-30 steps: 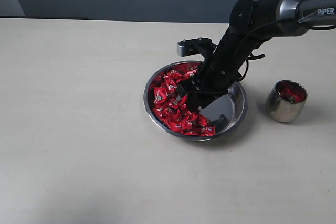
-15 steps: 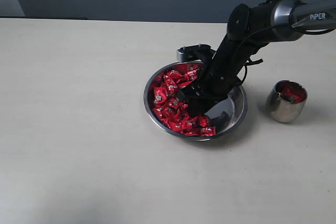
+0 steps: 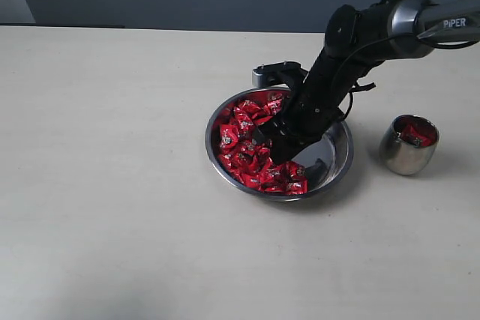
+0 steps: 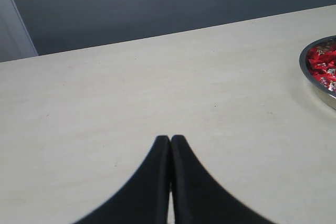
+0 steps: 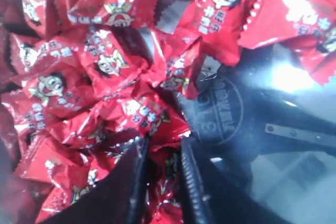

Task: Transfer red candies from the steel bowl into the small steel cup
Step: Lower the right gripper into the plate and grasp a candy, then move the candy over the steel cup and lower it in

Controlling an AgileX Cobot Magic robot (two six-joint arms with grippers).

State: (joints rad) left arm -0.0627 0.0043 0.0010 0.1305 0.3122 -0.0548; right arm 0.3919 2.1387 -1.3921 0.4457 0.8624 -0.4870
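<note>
Item 1: steel bowl (image 3: 337, 157), on the worktop (image 3: 112, 185) right of centre; red candies (image 3: 238, 144) heaped in the side toward the left edge.
Item 2: small steel cup (image 3: 407, 154), near the right edge, red candy inside.
Right gripper (image 5: 163, 148): down in the heap, jaws narrow, pinching 1 wrapper.
Left gripper (image 4: 169, 139): jaws pressed together above the worktop.

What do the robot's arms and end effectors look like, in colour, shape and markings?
The right arm is black, with a silver link marked PiPER and a thin black cable. The left end effector and right end effector have black, tapering fingers.
</note>
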